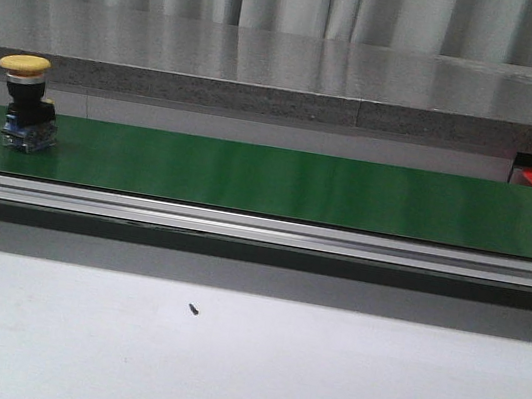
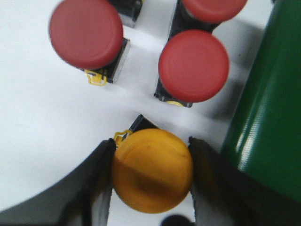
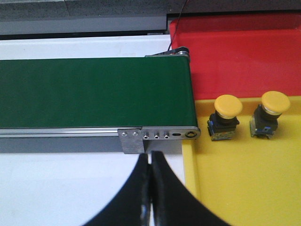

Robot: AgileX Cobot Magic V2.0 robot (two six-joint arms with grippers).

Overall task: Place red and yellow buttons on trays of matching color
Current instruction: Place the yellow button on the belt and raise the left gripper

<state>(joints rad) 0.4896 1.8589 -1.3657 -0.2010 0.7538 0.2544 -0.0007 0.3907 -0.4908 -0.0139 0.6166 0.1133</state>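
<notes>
yellow button (image 2: 152,170), domed glossy cap, between left tool (image 2: 150,188) fingers

belt (image 1: 279,181): glossy green, smooth | rail (image 1: 241,226): brushed metal | yellow tray (image 3: 244,183): smooth plastic

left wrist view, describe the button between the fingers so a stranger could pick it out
Find the green conveyor belt; beside it, buttons stand on a white surface. The yellow button sits between the left gripper fingers. The three neighbours beyond it have red caps; it is the only yellow one there.
</notes>
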